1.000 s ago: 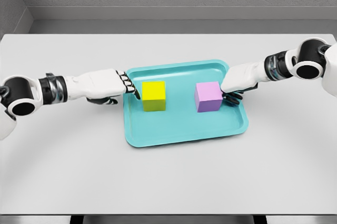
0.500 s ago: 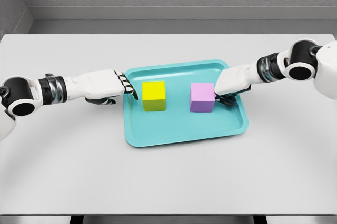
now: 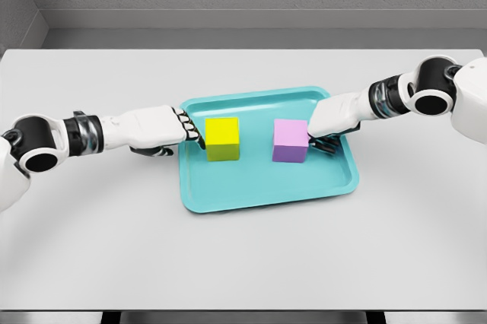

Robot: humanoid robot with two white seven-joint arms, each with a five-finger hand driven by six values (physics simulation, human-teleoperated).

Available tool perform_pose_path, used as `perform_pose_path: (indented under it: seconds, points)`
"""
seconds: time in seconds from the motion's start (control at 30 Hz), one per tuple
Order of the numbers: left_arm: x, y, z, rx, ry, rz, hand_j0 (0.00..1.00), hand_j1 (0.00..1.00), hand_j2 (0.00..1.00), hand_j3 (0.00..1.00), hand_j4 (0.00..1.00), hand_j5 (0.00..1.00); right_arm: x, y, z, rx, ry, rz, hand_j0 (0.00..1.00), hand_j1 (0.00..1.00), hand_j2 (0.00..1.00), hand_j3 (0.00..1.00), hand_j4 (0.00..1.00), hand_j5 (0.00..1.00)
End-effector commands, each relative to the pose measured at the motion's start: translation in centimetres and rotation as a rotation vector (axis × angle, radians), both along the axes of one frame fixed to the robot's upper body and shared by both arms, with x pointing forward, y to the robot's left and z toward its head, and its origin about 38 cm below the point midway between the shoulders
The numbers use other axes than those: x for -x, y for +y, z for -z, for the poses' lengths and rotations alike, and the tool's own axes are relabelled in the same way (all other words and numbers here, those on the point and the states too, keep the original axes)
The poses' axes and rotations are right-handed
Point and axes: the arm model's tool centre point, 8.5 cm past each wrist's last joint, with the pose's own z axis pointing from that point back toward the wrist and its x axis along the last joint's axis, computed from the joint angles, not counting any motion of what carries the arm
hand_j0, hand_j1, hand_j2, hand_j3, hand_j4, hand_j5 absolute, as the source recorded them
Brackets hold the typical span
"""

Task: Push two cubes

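Two cubes, yellow [image 3: 222, 138] and purple [image 3: 290, 141], sit apart on the teal plastic tray [image 3: 266, 187] mid-table, the left hand's [image 3: 156, 128] curled fingers touching yellow, the right hand's [image 3: 333, 120] curled fingers against purple.

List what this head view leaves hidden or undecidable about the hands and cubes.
- Left hand: whether its fingertips touch the yellow cube cannot be told; they sit right at its left face.
- Right hand: its fingers curl beneath the palm, mostly hidden.
- Purple cube: the contact face is covered by that hand.
- Both shoulders: cut off by the picture's side edges.
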Motion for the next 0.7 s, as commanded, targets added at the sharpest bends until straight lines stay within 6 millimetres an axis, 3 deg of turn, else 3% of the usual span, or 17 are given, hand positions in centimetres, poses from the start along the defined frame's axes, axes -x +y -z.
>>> perform_pose_path:
  seconds: [0.0,0.27,0.5,0.67]
  points:
    - [0.0,-0.1,-0.1,0.009,0.001,-0.001,0.72,0.72,0.72,0.72,0.72,0.72,0.0,0.4,0.1,-0.004,0.002,-0.005,0.13,0.13,0.13,0.13,0.13,0.13]
    - [0.1,-0.4,-0.1,0.016,0.0,0.006,0.72,0.72,0.72,0.72,0.72,0.72,0.1,1.2,0.3,-0.006,0.007,-0.021,0.13,0.13,0.13,0.13,0.13,0.13]
    - [-0.3,0.7,-0.1,0.0,-0.009,-0.021,0.72,0.72,0.72,0.72,0.72,0.72,0.1,1.9,0.4,-0.011,0.008,-0.032,0.13,0.13,0.13,0.13,0.13,0.13]
    - [-0.7,-0.2,-0.2,0.018,-0.01,-0.016,0.72,0.72,0.72,0.72,0.72,0.72,0.1,2.1,0.3,-0.015,0.008,-0.036,0.13,0.13,0.13,0.13,0.13,0.13]
